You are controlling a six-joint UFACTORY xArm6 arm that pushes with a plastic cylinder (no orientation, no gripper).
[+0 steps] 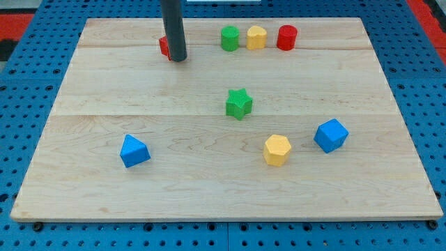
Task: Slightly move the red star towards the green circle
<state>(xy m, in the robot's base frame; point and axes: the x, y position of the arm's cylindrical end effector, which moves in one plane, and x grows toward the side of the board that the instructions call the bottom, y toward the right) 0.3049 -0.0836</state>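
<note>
Mostly hidden, the red star (163, 47) sits in the upper left of the frame near the tabletop's (104, 195) top edge, and only a sliver of red shows to the left of my rod, so its star shape cannot be confirmed from here. My tip (178, 60) stands just right of and slightly below that sliver, touching it or nearly so; which of the two I cannot tell. I carry no pincer, only the bare rod, so there is nothing to open or close. The green circle (230, 37) lies further right along the same top row, with a yellow block (256, 37) and a red cylinder (286, 37) beyond it. That is the crux: the star must travel rightward, yet my tip seems to be on the star's right, between it and the goal. I judge the tip must first come round to the star's left side before a short push.
</note>
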